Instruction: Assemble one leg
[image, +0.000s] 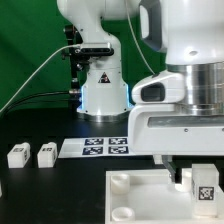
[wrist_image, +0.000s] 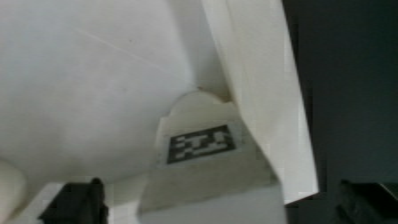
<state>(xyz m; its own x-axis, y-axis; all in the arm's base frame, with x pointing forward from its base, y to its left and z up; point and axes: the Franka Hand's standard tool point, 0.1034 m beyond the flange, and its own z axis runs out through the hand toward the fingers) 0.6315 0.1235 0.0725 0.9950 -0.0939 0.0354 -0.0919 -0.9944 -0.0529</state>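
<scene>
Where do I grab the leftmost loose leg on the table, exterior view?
Take the leg from straight above, with the jaws closing across its short width on the two long side faces. It is a low block lying flat on the black table, so only the top is free. Its neighbour leg lies apart, which probably leaves room for a jaw.

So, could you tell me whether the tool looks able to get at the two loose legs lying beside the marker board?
Probably yes: the two legs lie in the open on the table with nothing over them, though the tool is across at the panel, by another leg.
</scene>
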